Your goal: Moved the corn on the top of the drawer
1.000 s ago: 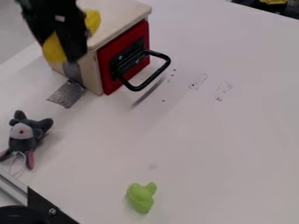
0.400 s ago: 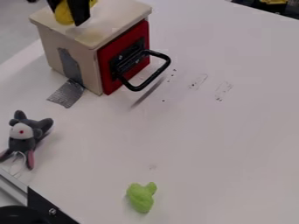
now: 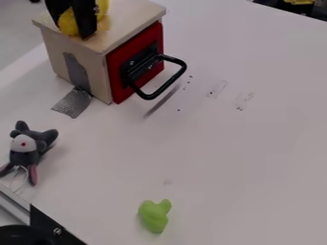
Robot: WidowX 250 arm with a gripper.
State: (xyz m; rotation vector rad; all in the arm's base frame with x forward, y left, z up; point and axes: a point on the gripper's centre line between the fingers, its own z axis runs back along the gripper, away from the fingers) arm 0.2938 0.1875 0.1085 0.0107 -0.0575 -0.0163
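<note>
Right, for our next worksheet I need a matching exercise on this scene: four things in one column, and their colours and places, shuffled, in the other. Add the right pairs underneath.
Things
1. Corn
2. Mouse
3. Lump
4. Handle

Colours and places
A. Light green, near the picture's bottom edge
B. Black, on the front of the drawer
C. Mostly grey, near the picture's left edge
D. Yellow, at the top of the drawer

Right pairs: 1-D, 2-C, 3-A, 4-B
</note>
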